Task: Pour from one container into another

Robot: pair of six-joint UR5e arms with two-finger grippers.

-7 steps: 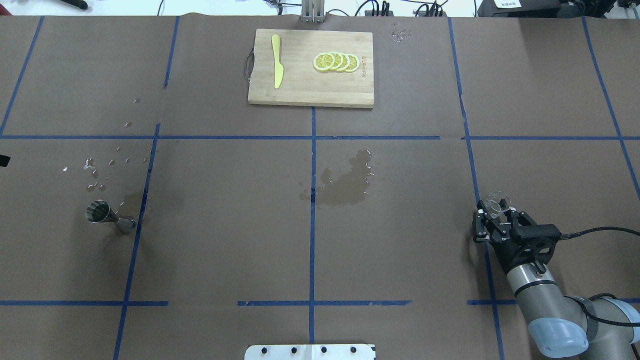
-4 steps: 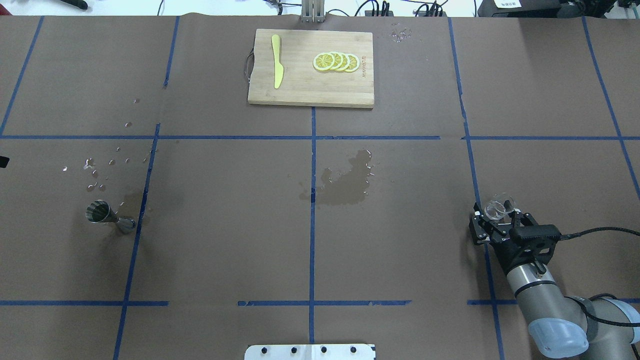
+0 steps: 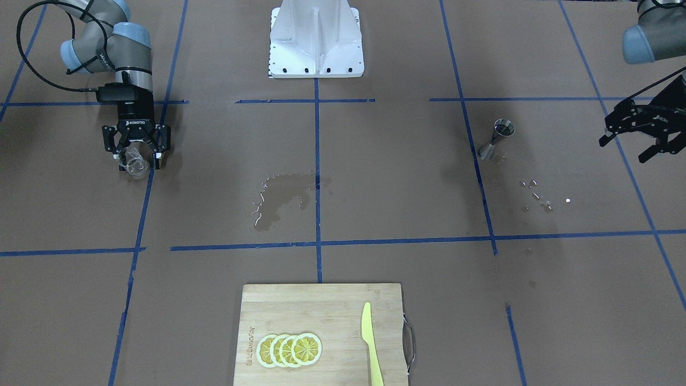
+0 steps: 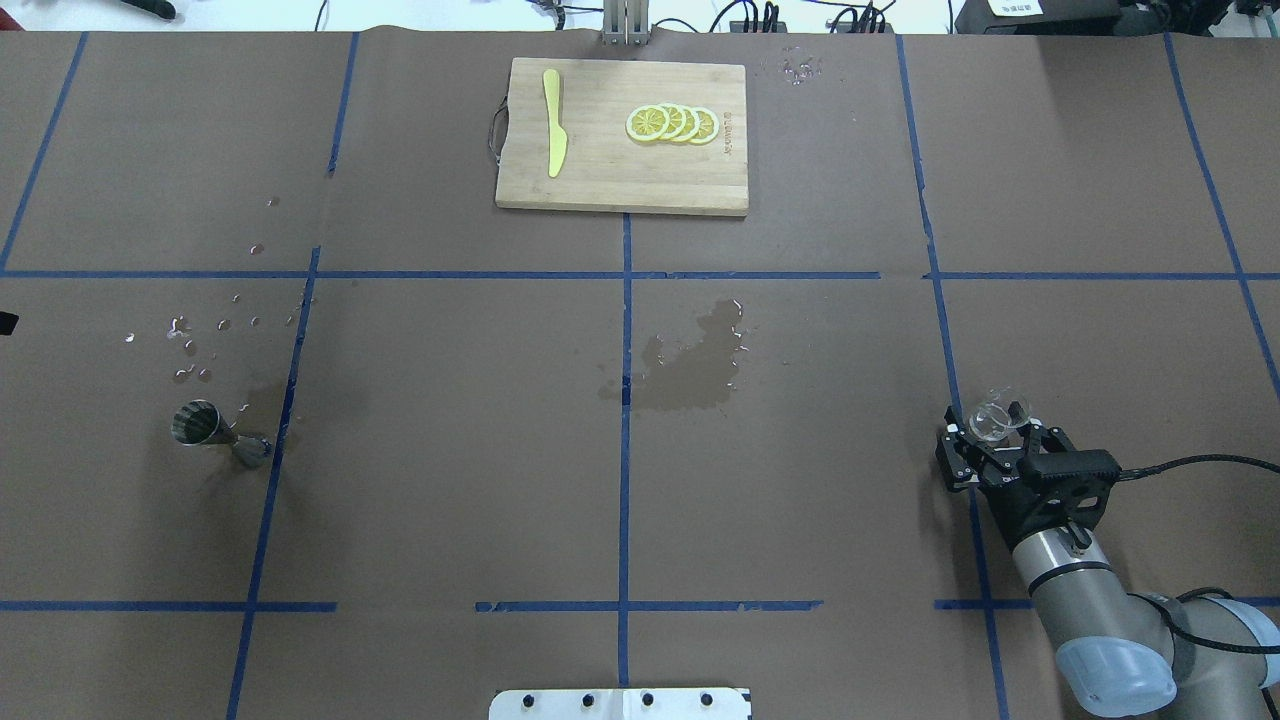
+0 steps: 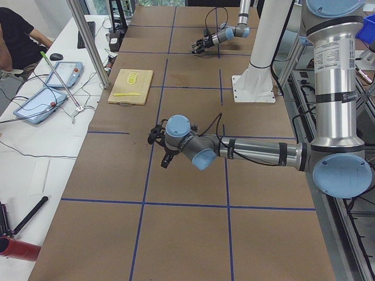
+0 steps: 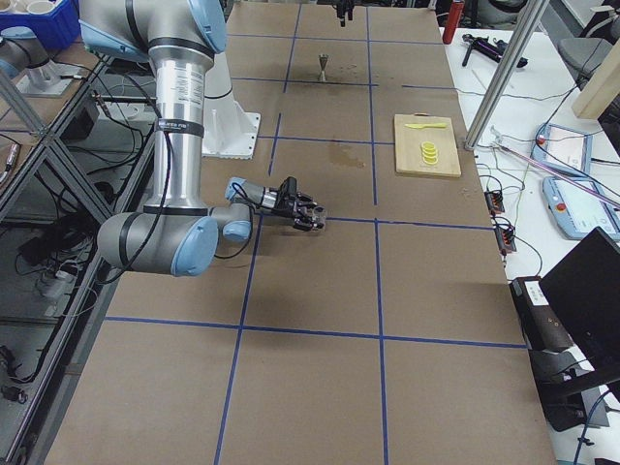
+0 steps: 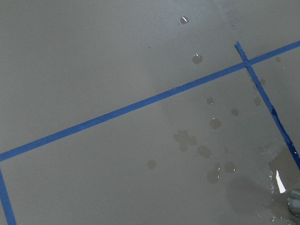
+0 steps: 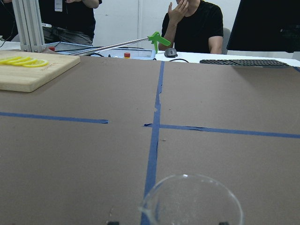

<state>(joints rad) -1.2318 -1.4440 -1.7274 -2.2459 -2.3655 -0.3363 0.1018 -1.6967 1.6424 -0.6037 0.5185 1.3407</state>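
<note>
Two ends of the worktop (image 4: 450,480) part the vessels: the right end effector (image 4: 985,432) grips the tumbler (image 4: 996,417) at the overhead view's lower right, while the jigger (image 4: 213,432) stands upright far off at mid left. The left end effector (image 3: 624,150), spread open and empty, hangs much nearer the jigger; "ROBOTIQ" reads on the right one.

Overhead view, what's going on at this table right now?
The right gripper is shut on the clear glass tumbler, on the robot's right. The steel jigger stands far across on the left, with the left gripper open near it, not touching. Nothing is being poured yet; a wet patch marks the middle.
</note>
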